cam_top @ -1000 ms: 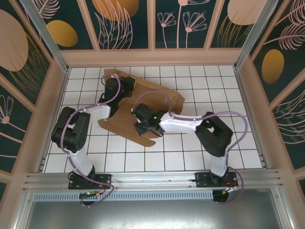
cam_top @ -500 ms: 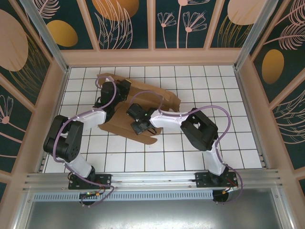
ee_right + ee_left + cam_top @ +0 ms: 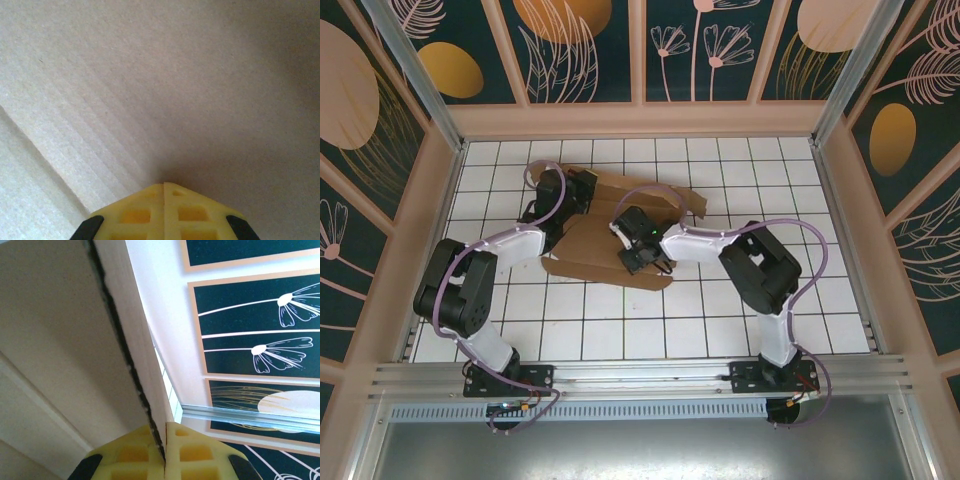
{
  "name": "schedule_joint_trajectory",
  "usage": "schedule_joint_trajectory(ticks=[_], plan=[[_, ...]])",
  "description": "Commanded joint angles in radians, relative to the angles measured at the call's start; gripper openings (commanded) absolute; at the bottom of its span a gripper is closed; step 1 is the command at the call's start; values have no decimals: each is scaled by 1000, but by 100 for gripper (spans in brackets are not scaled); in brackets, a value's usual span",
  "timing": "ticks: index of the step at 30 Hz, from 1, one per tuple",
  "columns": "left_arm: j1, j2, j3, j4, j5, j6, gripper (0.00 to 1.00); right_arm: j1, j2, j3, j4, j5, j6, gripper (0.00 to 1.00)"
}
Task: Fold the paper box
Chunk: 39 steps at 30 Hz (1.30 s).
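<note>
1. Your left gripper (image 3: 165,452) is clamped on an edge of the paper box (image 3: 595,262). The floral wall panels (image 3: 255,315) stand beyond its tips.
2. Your right gripper (image 3: 164,187) is closed with nothing between its pads. Its tips sit at the box's face, possibly touching.
3. The white gridded table (image 3: 720,320) lies beneath both grippers.

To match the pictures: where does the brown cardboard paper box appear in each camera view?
Top external: brown cardboard paper box left of centre on the tiled table.
Left wrist: box on the left, edge pinched in the left gripper.
Right wrist: box behind the shut right gripper.
Shared landmark: dark floral wall panels, top external and left wrist.
</note>
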<state>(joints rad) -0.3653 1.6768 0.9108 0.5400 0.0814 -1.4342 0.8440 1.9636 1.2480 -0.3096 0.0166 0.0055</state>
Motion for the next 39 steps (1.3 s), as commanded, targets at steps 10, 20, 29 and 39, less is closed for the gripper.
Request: schedule_joint_trajectory(ticks=[10, 20, 29, 39], plan=[[-14, 74, -23, -30, -100, -7, 0, -80, -70, -49, -87, -91, -65, 9], [-17, 88, -58, 112, -141, -12, 0, -244, -362, 1, 14, -340, 95, 37], [-22, 128, -62, 179, -138, 0, 0, -358, -462, 1, 132, -228, 462, 66], [-21, 141, -69, 163, -129, 0, 0, -362, -371, 43, 82, -140, 785, 63]])
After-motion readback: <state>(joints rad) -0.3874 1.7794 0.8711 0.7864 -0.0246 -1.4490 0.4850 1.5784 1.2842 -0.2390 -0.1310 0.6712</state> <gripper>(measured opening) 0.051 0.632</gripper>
